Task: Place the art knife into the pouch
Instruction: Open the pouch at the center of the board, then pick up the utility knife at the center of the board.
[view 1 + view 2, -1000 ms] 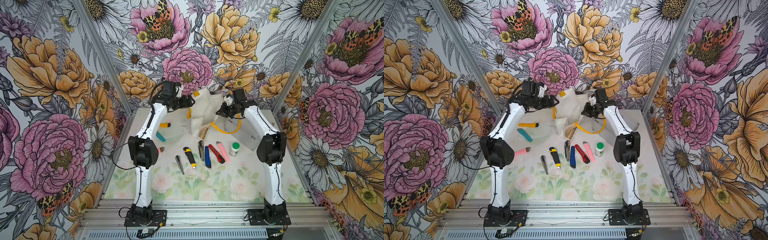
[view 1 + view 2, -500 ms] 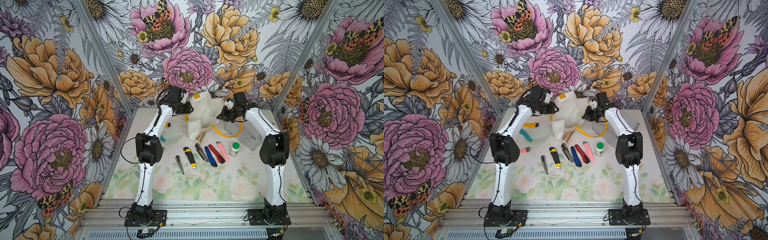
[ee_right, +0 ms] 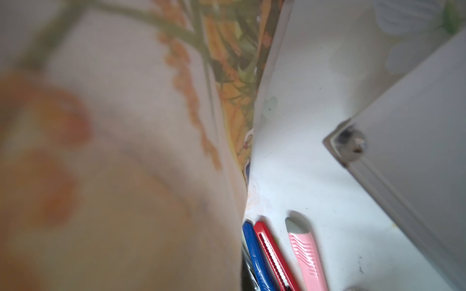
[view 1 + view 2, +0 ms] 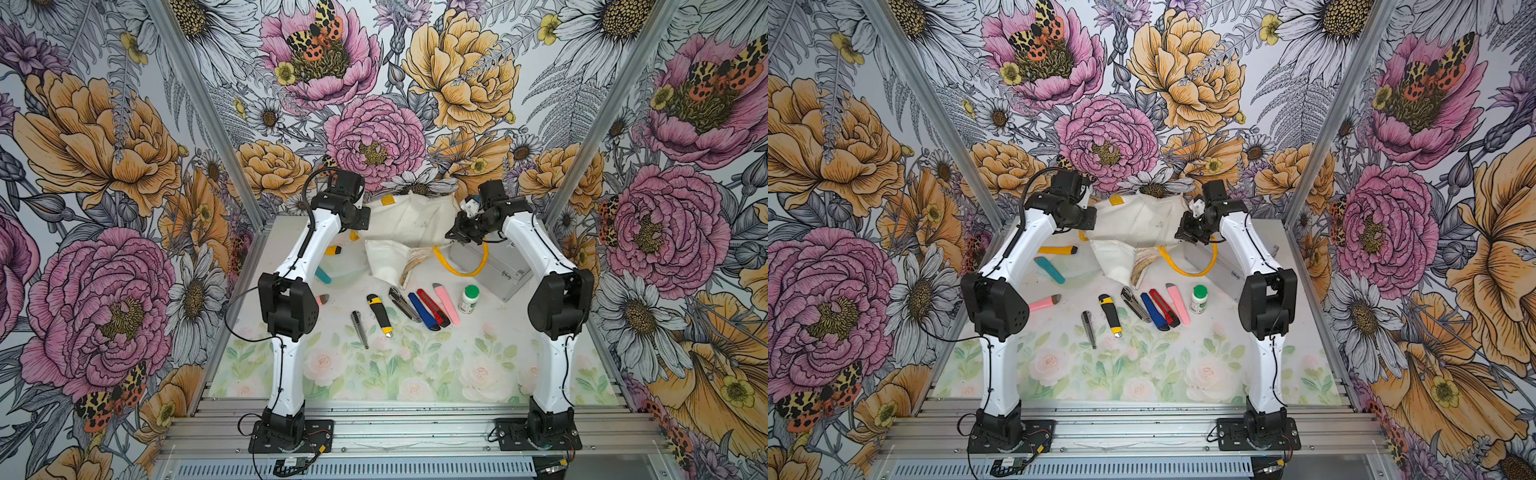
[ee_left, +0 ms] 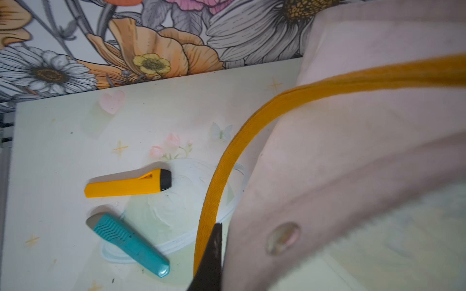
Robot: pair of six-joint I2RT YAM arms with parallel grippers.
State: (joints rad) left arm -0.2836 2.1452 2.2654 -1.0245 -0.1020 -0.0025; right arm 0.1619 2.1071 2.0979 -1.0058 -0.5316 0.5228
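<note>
Silver metal case (image 4: 503,270) flat on floral-print table (image 4: 415,374). White bottle (image 4: 468,298), green cap, standing just beside case, toward table's front edge. Pale printed design (image 5: 161,211) well apart from case, across table. Flowered wall (image 4: 374,137) behind case.

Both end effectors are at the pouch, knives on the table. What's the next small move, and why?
Probably draw the left end effector and right end effector slightly apart to spread the pouch open. Both look shut on its opposite edges, it hangs crumpled between them, and the knives, like the yellow-black knife, lie on the table.
</note>
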